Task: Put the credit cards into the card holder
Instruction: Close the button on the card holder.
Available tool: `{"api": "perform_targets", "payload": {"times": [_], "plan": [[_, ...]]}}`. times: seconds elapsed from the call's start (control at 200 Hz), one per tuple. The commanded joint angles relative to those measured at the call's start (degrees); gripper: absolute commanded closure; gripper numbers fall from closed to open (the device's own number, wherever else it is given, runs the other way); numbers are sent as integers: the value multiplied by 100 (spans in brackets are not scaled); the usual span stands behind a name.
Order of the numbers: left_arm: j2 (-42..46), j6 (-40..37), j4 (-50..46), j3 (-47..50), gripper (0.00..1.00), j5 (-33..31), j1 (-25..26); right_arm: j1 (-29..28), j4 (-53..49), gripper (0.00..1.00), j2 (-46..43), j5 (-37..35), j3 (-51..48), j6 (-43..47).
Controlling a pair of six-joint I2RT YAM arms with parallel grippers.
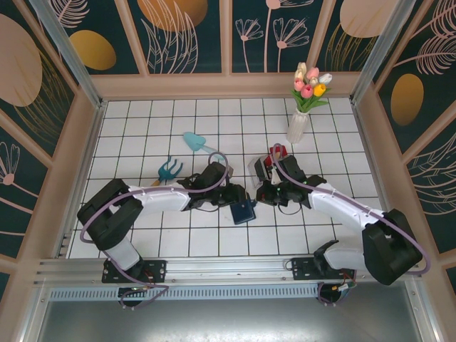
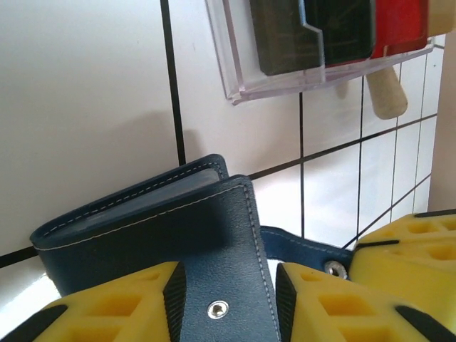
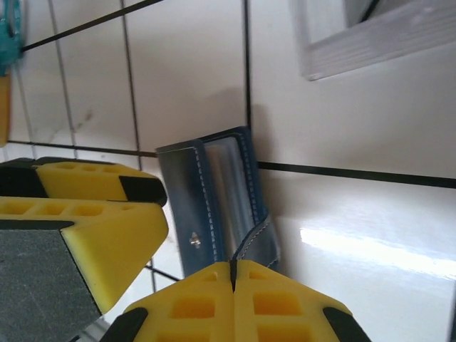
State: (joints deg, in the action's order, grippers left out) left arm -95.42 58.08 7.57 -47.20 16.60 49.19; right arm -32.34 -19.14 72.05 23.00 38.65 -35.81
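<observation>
White grid-tiled floor [image 1: 142, 128], teal floral wall panels [image 1: 182, 39] in pale wooden frames [image 1: 225, 35].

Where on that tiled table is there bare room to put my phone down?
Bare tiles run along the back wall left of the vase, and in the far-left corner beyond the teal scoop and rake. The middle is crowded: the left end effector and right end effector meet at the card holder beside the clear rack.

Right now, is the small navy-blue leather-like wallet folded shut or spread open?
Folded but not fastened: the wallet has its covers nearly together, slightly ajar, and its snap tab sticks out undone.
</observation>
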Motion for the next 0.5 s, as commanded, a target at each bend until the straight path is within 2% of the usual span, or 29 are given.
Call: {"api": "perform_targets", "payload": {"times": [0.0, 0.105, 0.32, 0.49], "plan": [[250, -132, -397, 139, 57, -420, -8, 52, 439, 100, 97, 507, -71, -221], [347, -165, -481, 254, 56, -535, -6, 53, 490, 100, 202, 540, -60, -268], [177, -276, -386, 353, 70, -349, -10, 45, 432, 100, 318, 472, -25, -259], [-157, -322, -345, 317, 73, -179, -6, -11, 485, 100, 481, 506, 27, -253]]}}
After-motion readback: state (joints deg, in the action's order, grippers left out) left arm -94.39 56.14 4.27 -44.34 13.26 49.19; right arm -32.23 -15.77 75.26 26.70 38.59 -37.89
